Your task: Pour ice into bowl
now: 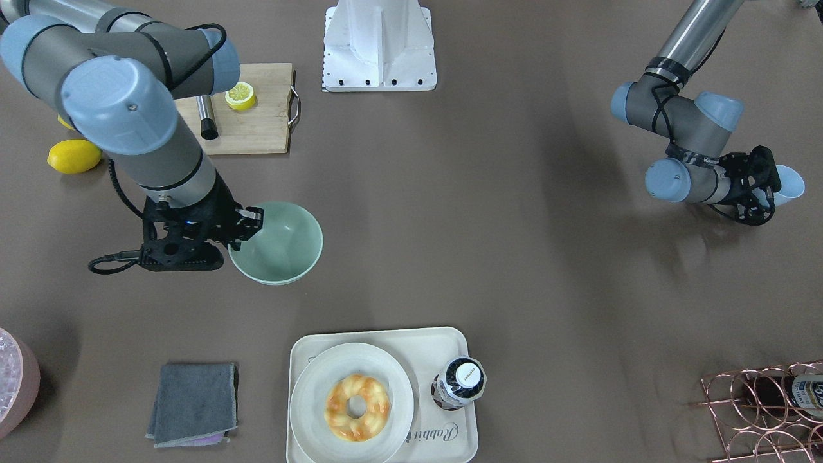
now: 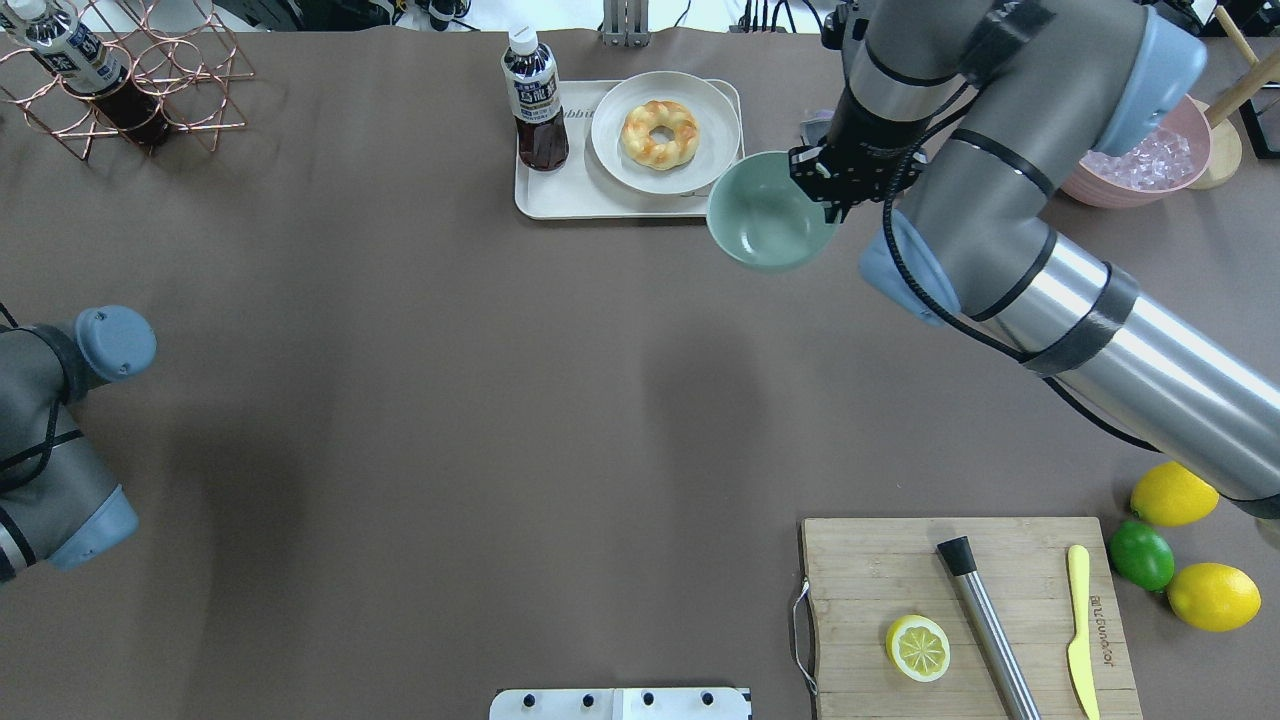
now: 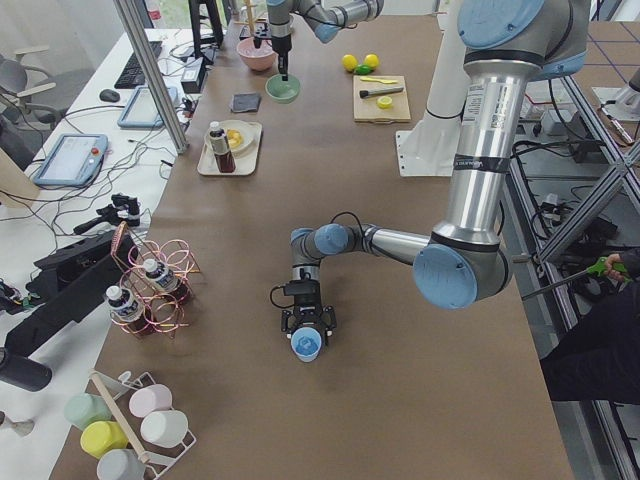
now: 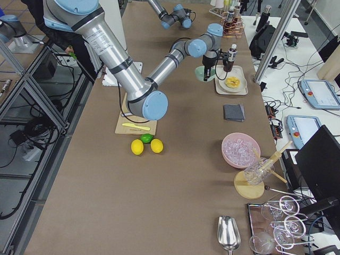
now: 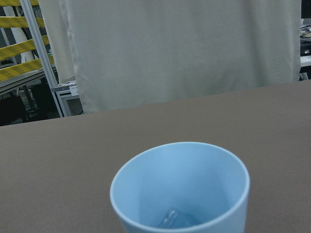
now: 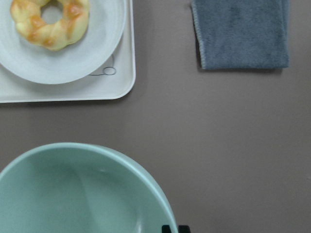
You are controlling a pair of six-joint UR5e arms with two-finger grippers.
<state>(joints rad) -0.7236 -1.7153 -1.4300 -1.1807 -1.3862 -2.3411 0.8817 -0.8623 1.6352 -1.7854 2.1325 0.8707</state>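
The bowl (image 2: 768,212) hangs just beside the tray (image 2: 548,196), cloth (image 1: 193,403) nearby.

The right hand (image 2: 838,185) grips the mint bowl's (image 2: 765,215) rim, just beside the tray (image 2: 560,200) holding a doughnut plate (image 2: 700,150).

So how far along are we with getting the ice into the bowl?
Only the bowl's pickup looks done: the left claw is still open around the blue cup, with ice at its bottom, and the right claw grips the rim of the green bowl. The bowl is empty in the right wrist view. Cup and bowl are far apart, so gripping the cup, bringing them together and pouring remain.
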